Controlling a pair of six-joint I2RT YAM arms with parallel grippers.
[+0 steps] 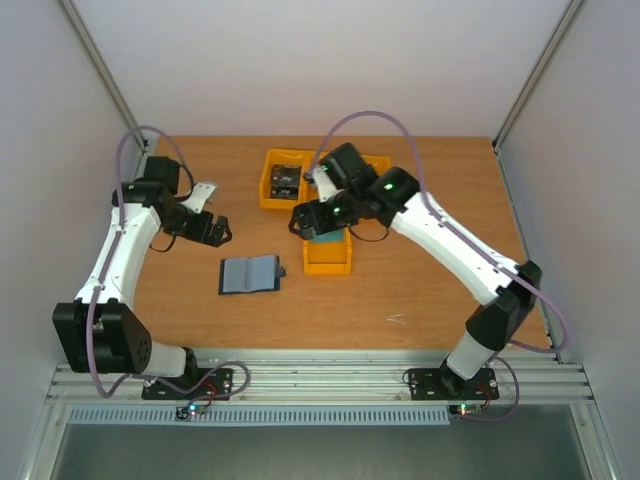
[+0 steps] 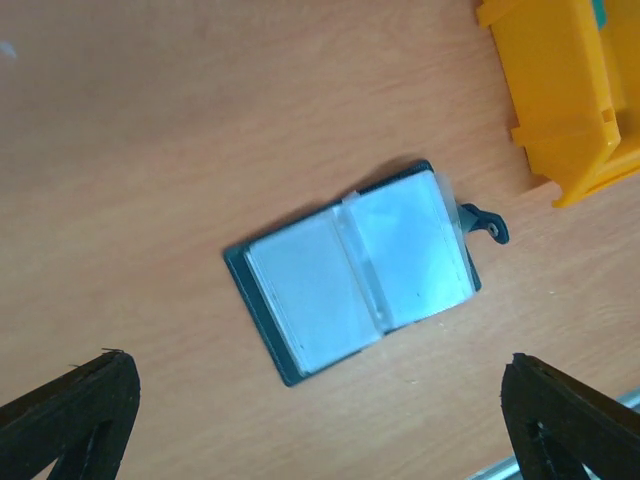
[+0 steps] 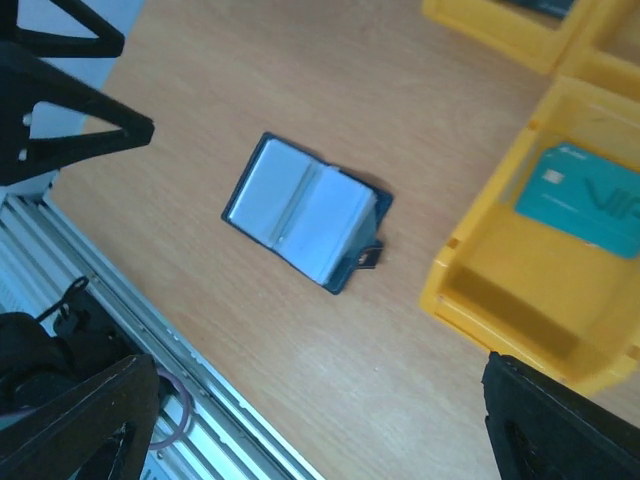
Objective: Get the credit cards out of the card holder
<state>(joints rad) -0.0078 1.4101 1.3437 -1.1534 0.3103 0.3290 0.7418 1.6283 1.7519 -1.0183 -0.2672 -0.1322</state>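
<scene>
on the left the left claw (image 1: 211, 208) hangs above the wooden surface (image 1: 420, 290), its fingers spread wide with nothing between them. in the left wrist view the card holder (image 2: 355, 270) lies below and between the two dark fingertips, not touched by either. the card holder lies open and flat on the surface, near the front and left of the middle, with its pale blue-grey sleeves facing up and its small dark tab (image 2: 487, 224) sticking out from its right edge. whether any cards sit in the sleeves cannot be told. just right of it stands a yellow bin (image 1: 327, 265) with a teal card (image 3: 585, 200) lying flat on its floor, dark lettering on the card partly in view. behind that, a second yellow bin (image 1: 268, 185) holds some dark items too small to make out. the right claw (image 3: 320, 368) hangs over the bin with the teal card, its fingers wide apart and holding nothing.
</scene>
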